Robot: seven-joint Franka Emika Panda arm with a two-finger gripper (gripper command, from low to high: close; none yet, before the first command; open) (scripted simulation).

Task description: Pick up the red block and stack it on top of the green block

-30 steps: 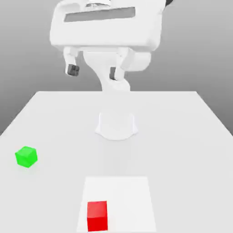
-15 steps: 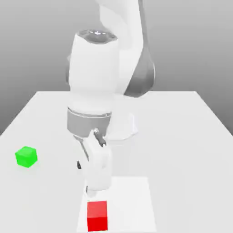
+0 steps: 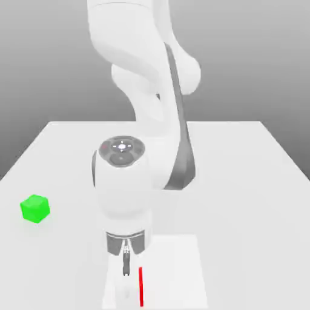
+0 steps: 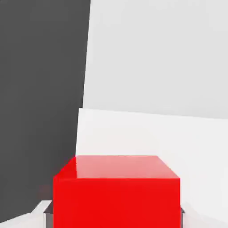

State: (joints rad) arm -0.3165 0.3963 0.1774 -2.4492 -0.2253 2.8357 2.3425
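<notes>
The fingers (image 4: 48, 213) sit pressed against both sides of the red block (image 4: 116, 191) in the hand view, gripping it, the cube's top and front faces filling the foreground over a pale square patch (image 4: 133, 129). Over to the exterior view: the arm (image 3: 139, 145) is bent low over the tabletop (image 3: 254, 181) near its front edge, the gripper (image 3: 126, 272) down on the pale patch, a red sliver (image 3: 141, 286) of the block showing beside it. The green block (image 3: 34, 208) sits near the exterior view's left edge of the tabletop, well apart.
</notes>
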